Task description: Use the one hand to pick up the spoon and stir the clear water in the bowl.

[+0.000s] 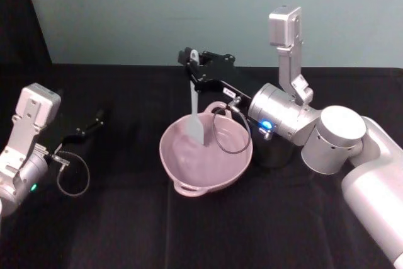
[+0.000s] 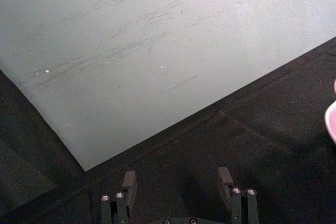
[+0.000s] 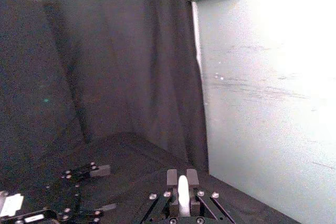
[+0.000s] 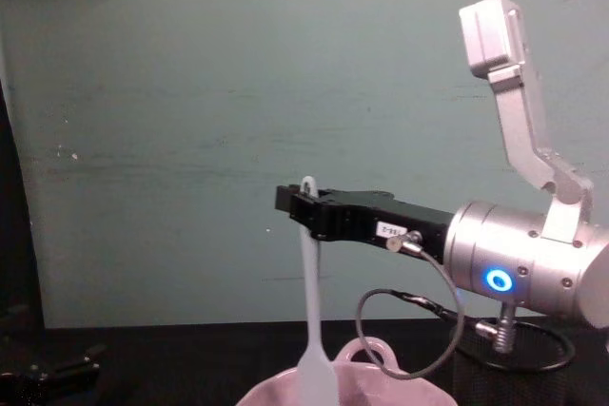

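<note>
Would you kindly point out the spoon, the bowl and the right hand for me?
spoon [image 1: 193, 96], head view, middle of its handle.
bowl [image 1: 220, 178], head view, its near outer wall.
right hand [image 4: 304, 211], chest view, between its fingertips.

Table [image 1: 126, 231]: covered edge to edge in black cloth, which lies flat with a few faint fold lines. Far edge, at 12 o'clock, runs along a pale teal wall [image 1: 126, 17]. A black drape [image 1: 19, 17] hangs at the 10 o'clock corner.

2 items stand directly on the cloth:

1. Pale pink bowl [image 1: 217, 177], roughly at table centre. It is upright, with 1 small loop handle at its 12 o'clock rim and 1 at its 6 o'clock rim.
2. Black wire-mesh cup [image 1: 275, 154], just beside the bowl at its 3 o'clock and largely hidden. Cannot tell whether cup and bowl touch.
</note>
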You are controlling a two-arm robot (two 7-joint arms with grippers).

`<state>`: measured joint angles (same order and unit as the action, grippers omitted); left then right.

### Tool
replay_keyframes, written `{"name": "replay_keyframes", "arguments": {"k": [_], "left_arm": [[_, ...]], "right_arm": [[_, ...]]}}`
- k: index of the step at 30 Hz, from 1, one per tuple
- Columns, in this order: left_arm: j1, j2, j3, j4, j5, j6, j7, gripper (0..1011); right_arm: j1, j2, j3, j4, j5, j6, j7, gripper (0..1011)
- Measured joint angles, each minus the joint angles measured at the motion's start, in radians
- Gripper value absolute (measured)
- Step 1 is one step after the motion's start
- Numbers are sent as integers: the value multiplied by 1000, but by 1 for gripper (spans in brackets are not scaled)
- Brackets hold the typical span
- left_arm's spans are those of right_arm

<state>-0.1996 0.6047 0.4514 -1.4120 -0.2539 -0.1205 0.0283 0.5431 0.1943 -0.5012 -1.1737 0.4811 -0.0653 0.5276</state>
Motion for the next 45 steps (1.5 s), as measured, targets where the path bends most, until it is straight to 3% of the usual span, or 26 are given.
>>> {"name": "replay_keyframes", "arguments": {"k": [7,13,24,34,45], "left_arm": [[0,0,0,0,0,0,0,1011],[0,0,0,0,0,0,0,1011],[0,0,0,0,0,0,0,1011],[0,0,0,0,0,0,0,1011],[0,0,0,0,0,0,0,1011]], "right_arm": [[-18,27,33,-20,2,-3,-15,114],[-73,67,61,-91,11,6,-29,114],[-159,106,67,-200,20,22,-39,114],[-165,89,20,-223,21,33,-18,114],[-85,30,-20,-129,14,28,3,114]]}}
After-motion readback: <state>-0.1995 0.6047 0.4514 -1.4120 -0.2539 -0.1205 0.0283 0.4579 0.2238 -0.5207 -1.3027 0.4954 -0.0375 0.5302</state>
